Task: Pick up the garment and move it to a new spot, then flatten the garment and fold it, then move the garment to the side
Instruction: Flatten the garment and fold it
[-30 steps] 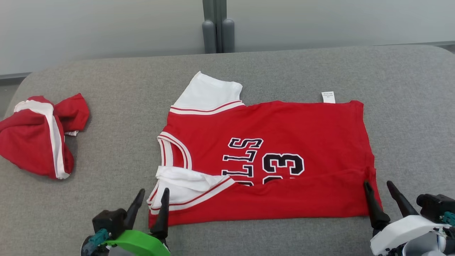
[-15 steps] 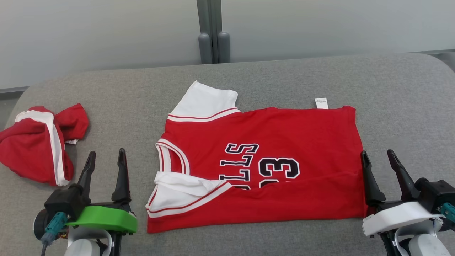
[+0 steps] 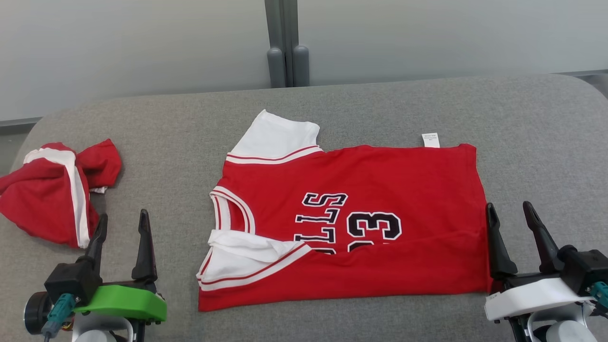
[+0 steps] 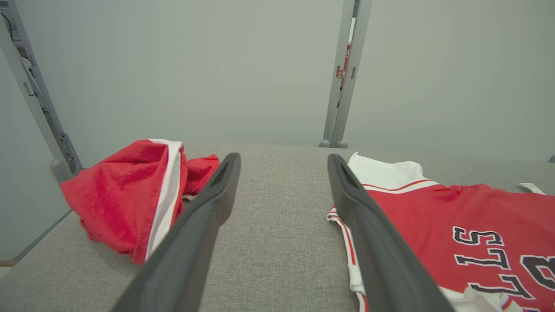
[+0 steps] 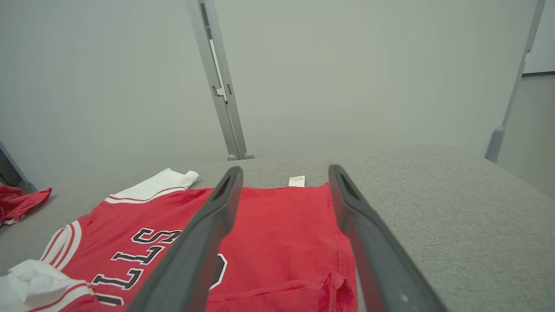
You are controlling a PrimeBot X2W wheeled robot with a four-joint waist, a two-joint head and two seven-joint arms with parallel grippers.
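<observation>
Surface (image 3: 380, 104): a wide grey upholstered top with rounded corners, running from 9 to 3 o'clock in front of the robot.

Wall (image 3: 142, 47): pale grey panels along the far side at 12 o'clock.

Garment (image 3: 380, 180): a red jersey with black, white-edged lettering and a number. It lies spread flat on the middle of the surface, with its neck toward 9 o'clock and its hem toward 3 o'clock. The long edge at 6 o'clock is turned up over the body and covers the lower part of the print.

Crumpled cloth (image 3: 42, 199): a bunched red piece with a white stripe, out at 9 o'clock and well apart from the garment.

Right gripper (image 3: 508, 206): at 4 o'clock of the garment, beside the hem, with its fingers spread wide and holding nothing. One finger stands over the hem and the other over bare surface. It does not touch the cloth.

Left gripper (image 3: 122, 216): at 8 o'clock, over bare surface between the crumpled cloth and the garment's neck. Its fingers are spread wide and hold nothing.

Far sleeve (image 3: 280, 130): white with red trim, sticking out at 11 o'clock.

Near sleeve (image 3: 237, 256): white and rumpled, lying on the garment at 7 o'clock.

Post (image 3: 286, 61): a grey upright at 12 o'clock, between the wall panels.

Tag (image 3: 430, 139): a small white label at 1 o'clock, poking out from the far edge.
</observation>
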